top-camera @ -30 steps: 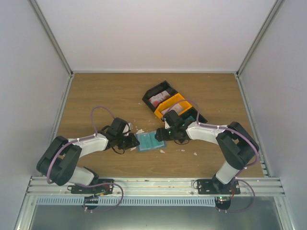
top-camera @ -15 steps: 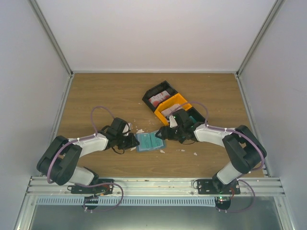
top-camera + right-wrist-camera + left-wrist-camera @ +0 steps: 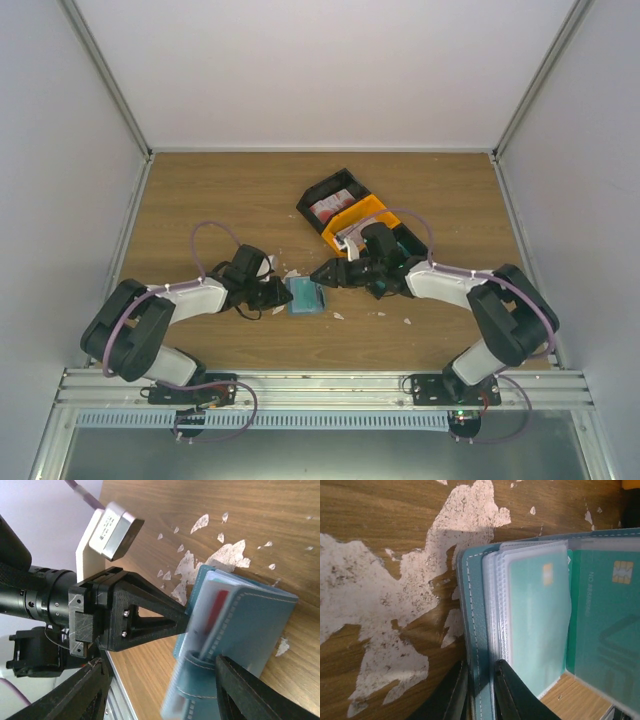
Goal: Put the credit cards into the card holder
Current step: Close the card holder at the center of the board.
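Since a second ago the right gripper (image 3: 322, 275) has slid toward 9 o'clock over the card holder (image 3: 304, 297), and the holder, then spread flat, now shows narrower, with one side folded up. Nearest us, both arms reach in from the 6 o'clock edge of the table (image 3: 220, 200). The left gripper (image 3: 482, 700) sits at the holder's 9 o'clock and is clamped on its stitched blue edge, one finger either side (the wrist view shows this plainly). Clear sleeves (image 3: 495, 580) fan out beside that edge. One holds a teal card (image 3: 540, 630), and a second teal card (image 3: 607, 615), with a chip, lies past it. The right gripper's jaws stand wide apart with the raised flap between them; we cannot tell whether either finger touches it. White flecks (image 3: 408, 322) dot the wood. Farther off, at 1 o'clock from the holder, the black-and-orange tray (image 3: 320, 191) holds white cards with red blotches (image 3: 330, 208).
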Tool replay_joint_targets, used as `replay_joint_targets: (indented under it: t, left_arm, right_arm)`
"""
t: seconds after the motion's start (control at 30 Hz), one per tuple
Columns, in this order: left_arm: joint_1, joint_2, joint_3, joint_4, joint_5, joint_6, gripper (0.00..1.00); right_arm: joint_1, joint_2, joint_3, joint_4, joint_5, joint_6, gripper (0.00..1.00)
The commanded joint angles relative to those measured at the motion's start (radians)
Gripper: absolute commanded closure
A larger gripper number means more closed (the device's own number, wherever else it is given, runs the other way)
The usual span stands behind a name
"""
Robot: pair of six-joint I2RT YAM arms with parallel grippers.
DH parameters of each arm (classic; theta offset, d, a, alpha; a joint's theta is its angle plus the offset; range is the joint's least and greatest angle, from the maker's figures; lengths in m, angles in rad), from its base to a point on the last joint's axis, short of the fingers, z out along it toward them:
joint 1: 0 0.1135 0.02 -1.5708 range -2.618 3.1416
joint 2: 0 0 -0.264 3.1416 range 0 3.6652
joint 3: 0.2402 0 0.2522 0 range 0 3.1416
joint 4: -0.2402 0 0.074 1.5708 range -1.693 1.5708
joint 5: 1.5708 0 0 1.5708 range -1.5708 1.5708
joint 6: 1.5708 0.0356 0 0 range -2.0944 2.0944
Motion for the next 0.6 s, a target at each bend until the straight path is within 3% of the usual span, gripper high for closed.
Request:
replay_joint_targets:
  t: [0.0,0.27,0.57]
  left_arm:
    - [-0.006,0.038,-0.017,-0.003,-0.018,0.019,0.81]
    - [-0.007,0.040,-0.014,0.005,-0.015,0.018,0.81]
    - [-0.006,-0.065,-0.031,-0.060,-0.164,-0.033,0.80]
  right_arm:
    - [0.011,0.079,0.015,0.092,-0.084,0.025,0.41]
    - [0.057,0.193,0.062,0.181,-0.133,0.048,0.42]
    - [0.064,0.247,0.131,0.036,-0.053,-0.014,0.45]
